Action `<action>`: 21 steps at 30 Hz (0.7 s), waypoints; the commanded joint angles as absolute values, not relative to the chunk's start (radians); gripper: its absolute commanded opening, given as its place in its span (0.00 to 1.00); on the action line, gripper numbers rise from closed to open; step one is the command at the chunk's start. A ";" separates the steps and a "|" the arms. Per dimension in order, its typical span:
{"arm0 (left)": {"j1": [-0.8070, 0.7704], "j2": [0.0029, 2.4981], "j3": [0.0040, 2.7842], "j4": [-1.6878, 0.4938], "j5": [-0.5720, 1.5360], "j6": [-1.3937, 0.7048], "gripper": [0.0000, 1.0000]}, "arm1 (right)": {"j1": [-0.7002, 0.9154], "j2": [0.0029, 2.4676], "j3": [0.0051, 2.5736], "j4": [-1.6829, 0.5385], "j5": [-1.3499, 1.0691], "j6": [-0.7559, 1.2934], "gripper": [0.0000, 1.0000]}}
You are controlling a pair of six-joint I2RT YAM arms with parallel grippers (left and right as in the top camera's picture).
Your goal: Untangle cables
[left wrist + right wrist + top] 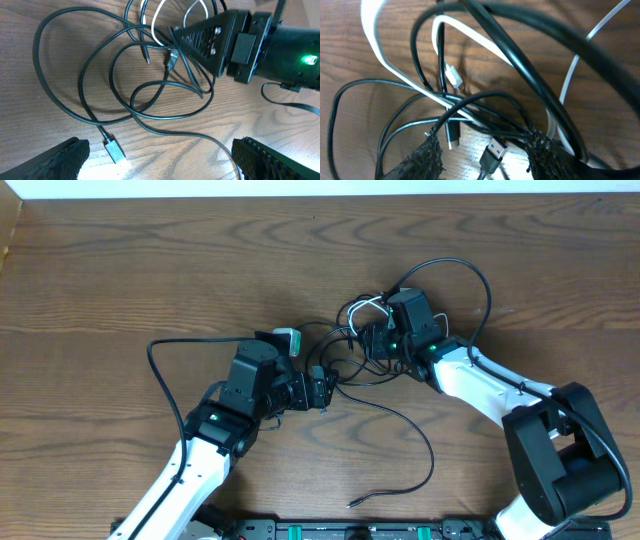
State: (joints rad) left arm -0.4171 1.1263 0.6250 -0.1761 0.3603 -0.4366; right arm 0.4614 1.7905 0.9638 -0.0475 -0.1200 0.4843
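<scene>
Between the two arms, near the middle of the table (120, 260), the cables (362, 345) lie in one loose knot. Most are thin black cords, with one white cord (385, 60) looped through them. One black tail (425, 445) runs out of the heap toward the near edge and ends free.

They look light and limp, so they would probably sag and trail rather than keep a shape. The sheaths look smooth, so a pinch on a bare strand may slide. Hauling on a loop would likely tighten the knot. The small plugs are the only stiff parts, and they are the likeliest to snag in a loop. A sensible hold seems to be just behind a plug, such as the blue-tongued USB plug (492, 150) or the flat plug (115, 150), feeding it back through.

The left gripper (160, 152) is spread wide and grasps nothing, with the flat plug on the wood between its fingers. The right gripper (485, 147) sits in the knot with black strands crossing its gap. Whether it pinches them, I cannot tell.

No brand, label or writing can be read on anything.
</scene>
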 commanded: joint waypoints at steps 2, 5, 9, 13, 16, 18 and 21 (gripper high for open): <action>-0.419 1.123 0.639 -0.178 0.348 -0.419 0.98 | 0.457 1.771 0.968 -0.042 -0.073 0.455 0.55; -0.419 1.123 0.639 -0.178 0.348 -0.419 0.98 | 0.452 1.771 0.968 -0.058 -0.073 0.455 0.56; -0.419 1.123 0.639 -0.178 0.347 -0.419 0.98 | 0.440 1.770 0.968 -0.072 -0.073 0.455 0.57; -0.419 1.123 0.639 -0.178 0.347 -0.419 0.98 | 0.420 1.711 0.968 -0.113 -0.122 0.455 0.58; -0.419 1.123 0.639 -0.178 0.347 -0.419 0.98 | 0.408 1.666 0.968 -0.145 -0.117 0.455 0.63; -0.419 1.123 0.639 -0.178 0.347 -0.419 0.98 | 0.402 1.657 0.968 -0.160 -0.092 0.455 0.66; -0.419 1.123 0.639 -0.178 0.347 -0.419 0.98 | 0.392 1.660 0.968 -0.185 -0.073 0.455 0.68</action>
